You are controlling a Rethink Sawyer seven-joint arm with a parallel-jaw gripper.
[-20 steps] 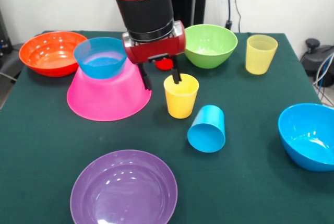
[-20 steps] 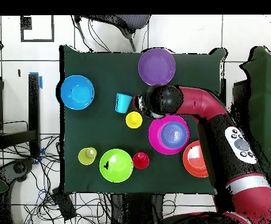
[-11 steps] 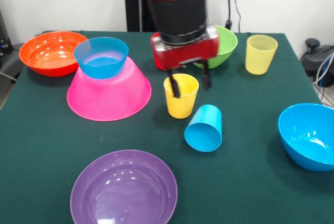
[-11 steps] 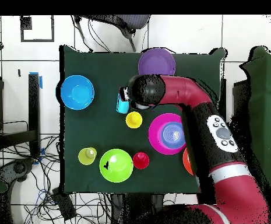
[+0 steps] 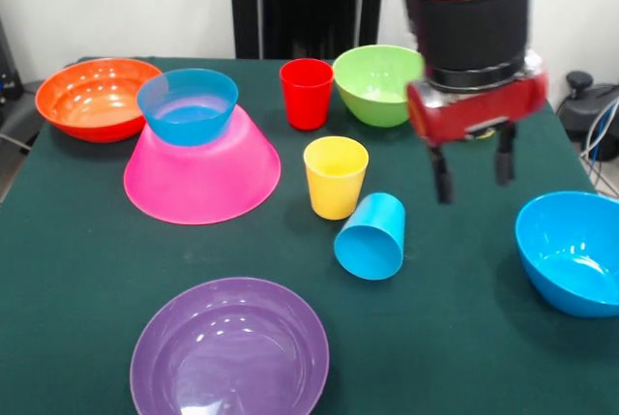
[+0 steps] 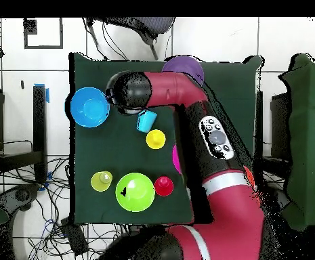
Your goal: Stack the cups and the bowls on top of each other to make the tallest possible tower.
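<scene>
- In the front view the gripper [image 5: 474, 171] hangs in the right half of the frame, above the green table [image 5: 87, 270], and its two dark fingers [image 5: 440, 175] point down with a clear gap between them; the jaws are released and hold nothing.
- The gripper is between the blue cup [image 5: 370, 237] on its left and the medium blue bowl [image 5: 571, 251] at the right edge, and touches neither of them.
- The blue cup lies on its side, just beside the yellow cup [image 5: 336, 176], with its open mouth turned toward the lower part of the frame.
- The yellow cup stands upright in the centre of the frame, and the red cup [image 5: 307, 93] stands upright above it, beside the green bowl [image 5: 377, 83].
- The tower [image 5: 200, 149] is at the left of the frame: the big pink bowl [image 5: 203, 178] is upside down on the table, and the small blue bowl [image 5: 188, 105] sits on its top with the opening up.
- The orange bowl [image 5: 95, 98] stands on the table at the upper left, just behind the tower.
- The purple bowl [image 5: 229, 347] is at the bottom centre, with the opening up.
- In the overhead view the pale yellow cup [image 6: 101, 181] is at the lower left of the table, near the green bowl; the arm [image 6: 187, 135] covers most of the pink bowl.
</scene>
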